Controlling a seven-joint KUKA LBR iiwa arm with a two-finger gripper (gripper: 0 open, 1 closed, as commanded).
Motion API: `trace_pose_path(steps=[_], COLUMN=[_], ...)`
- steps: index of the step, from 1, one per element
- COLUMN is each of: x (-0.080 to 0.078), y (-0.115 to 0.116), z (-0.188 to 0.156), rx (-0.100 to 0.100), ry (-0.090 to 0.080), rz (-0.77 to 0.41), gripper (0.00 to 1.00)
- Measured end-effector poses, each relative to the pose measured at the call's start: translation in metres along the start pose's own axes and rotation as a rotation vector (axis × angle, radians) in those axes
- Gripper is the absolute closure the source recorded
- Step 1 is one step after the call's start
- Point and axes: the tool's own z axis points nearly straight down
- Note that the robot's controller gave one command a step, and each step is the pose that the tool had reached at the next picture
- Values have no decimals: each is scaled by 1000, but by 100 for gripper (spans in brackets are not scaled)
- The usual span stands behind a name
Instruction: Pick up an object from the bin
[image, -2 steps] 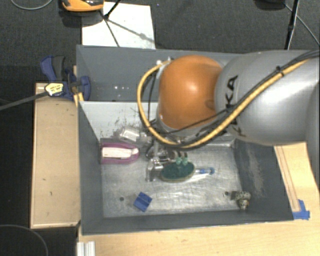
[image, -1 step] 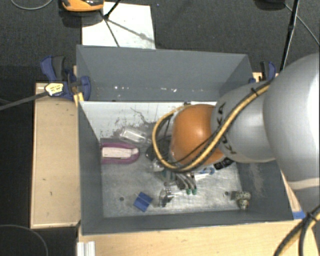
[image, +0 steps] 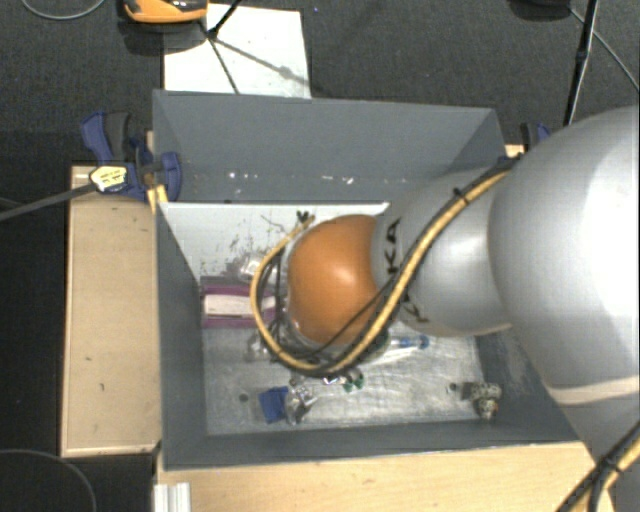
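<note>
The grey arm (image: 560, 260) reaches into the grey metal bin (image: 320, 150) from the right and bends down over the middle of the floor. Its wrist carries a rounded orange cover (image: 330, 275), and a yellow-and-black cable (image: 425, 265) runs along the arm and loops around the cover's left and lower edges. The gripper (image: 325, 376) sits beneath that cover, low over the centre of the bin floor. Only a dark bit of it with some green shows at the cover's lower edge, so it cannot be told whether it is wide, narrow or holding anything. Whatever lies straight under it is hidden by the cover. Nearest to it, just below and to the left near the front wall, lies a small blue piece (image: 271, 404) with a small shiny metal piece (image: 300, 400) touching its right side. Just right of the cover, a slim white-and-blue pen-like thing (image: 408, 345) lies on the floor, its left end hidden under the arm. Against the left wall, beside the cover, rests a flat purple-and-pink pack (image: 226, 300), with its right end hidden behind the cable loop. Well apart from these, near the front right corner, sits a small metal fitting (image: 486, 400). The floor near the back wall shows dark scuffs and scratches.
</note>
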Motion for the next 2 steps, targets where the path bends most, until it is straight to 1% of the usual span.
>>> trace_pose_path(steps=[1, 2], x=[0, 2], y=[-2, -11], z=[0, -145], rx=[1, 4], ry=[1, -5], rz=[10, 14], gripper=[100, 100])
